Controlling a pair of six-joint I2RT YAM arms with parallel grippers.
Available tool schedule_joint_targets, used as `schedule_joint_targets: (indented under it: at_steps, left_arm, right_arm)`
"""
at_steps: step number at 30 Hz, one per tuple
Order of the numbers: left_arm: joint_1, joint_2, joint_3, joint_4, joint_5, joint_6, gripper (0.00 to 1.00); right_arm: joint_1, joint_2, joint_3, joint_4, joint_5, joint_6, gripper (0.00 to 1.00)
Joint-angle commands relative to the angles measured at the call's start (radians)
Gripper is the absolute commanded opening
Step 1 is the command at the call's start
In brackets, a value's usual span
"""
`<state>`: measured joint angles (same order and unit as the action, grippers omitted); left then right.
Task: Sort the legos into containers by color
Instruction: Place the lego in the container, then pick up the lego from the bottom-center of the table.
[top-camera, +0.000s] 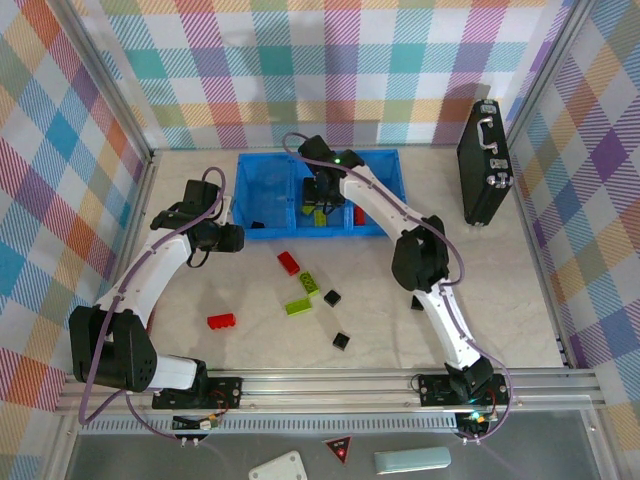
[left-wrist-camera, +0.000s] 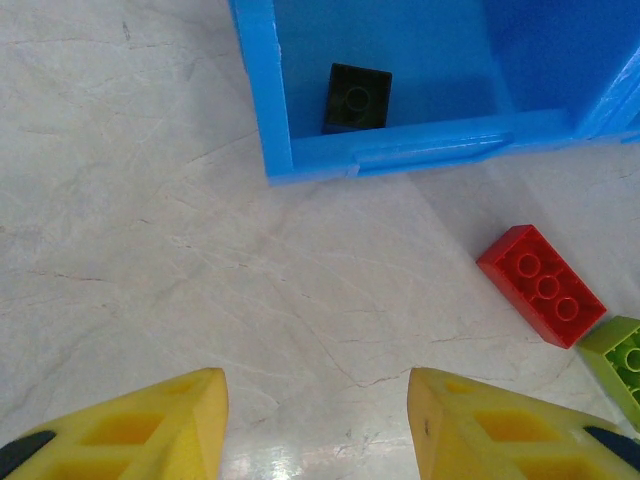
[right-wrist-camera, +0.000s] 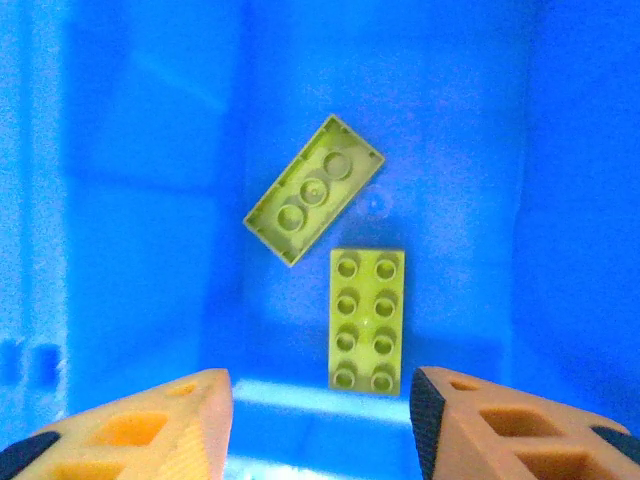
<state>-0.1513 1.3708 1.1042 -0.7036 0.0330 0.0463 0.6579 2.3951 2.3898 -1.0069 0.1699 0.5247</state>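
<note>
The left gripper (left-wrist-camera: 315, 420) hangs over bare table (left-wrist-camera: 150, 250) just outside the near left corner of the blue tray (left-wrist-camera: 420, 145). Its yellow fingers (left-wrist-camera: 150, 425) stand apart with nothing between them. In its wrist view the tray's left compartment lies at twelve o'clock and holds one black brick (left-wrist-camera: 357, 97). A red brick (left-wrist-camera: 541, 285) lies on the table at about two o'clock, near the hand and apart from the tray wall. Its long axis runs from ten o'clock to four o'clock, skewed to the gap between the fingers, so a wrist turn looks needed before closing across its narrow sides. A lime brick (left-wrist-camera: 625, 355) lies just beyond it, at three o'clock.

The right gripper (right-wrist-camera: 320, 420) hovers inside the tray's middle compartment, jaws apart and empty. Two lime bricks lie ahead of it at twelve o'clock on the blue floor. The nearer one (right-wrist-camera: 366, 320) is studs up and points straight away. The farther one (right-wrist-camera: 315, 190) shows its underside and slants toward one o'clock.

From above, the red brick sits at four o'clock from the left gripper and seven o'clock from the right one. The left hand appears a little nearer and is already outside the tray. More bricks lie on the table toward the arm bases, among them a second red brick (top-camera: 221, 321), a loose green brick (top-camera: 298, 305) and two small black bricks (top-camera: 342, 341).
</note>
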Motion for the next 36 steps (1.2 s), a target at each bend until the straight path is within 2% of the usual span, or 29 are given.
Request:
schedule_joint_targets:
  at_steps: [1,15,27,36]
  left_arm:
    - [0.012,-0.018,0.026,-0.004,-0.016,0.016,0.5]
    - [0.011,-0.014,0.025,-0.009,-0.036,0.018,0.5]
    - [0.012,-0.001,0.026,-0.01,-0.038,0.018,0.5]
    - [0.012,-0.001,0.028,-0.016,-0.041,0.019,0.51]
  right_arm:
    - [0.013,-0.091,-0.041,-0.06,-0.037,-0.041,0.52]
    - [0.062,-0.32,-0.385,-0.08,-0.063,-0.085,0.52]
    - [0.166,-0.475,-0.729,0.023,-0.078,0.027,0.52]
    - [0.223,-0.514,-0.878,0.073,-0.092,0.084,0.52]
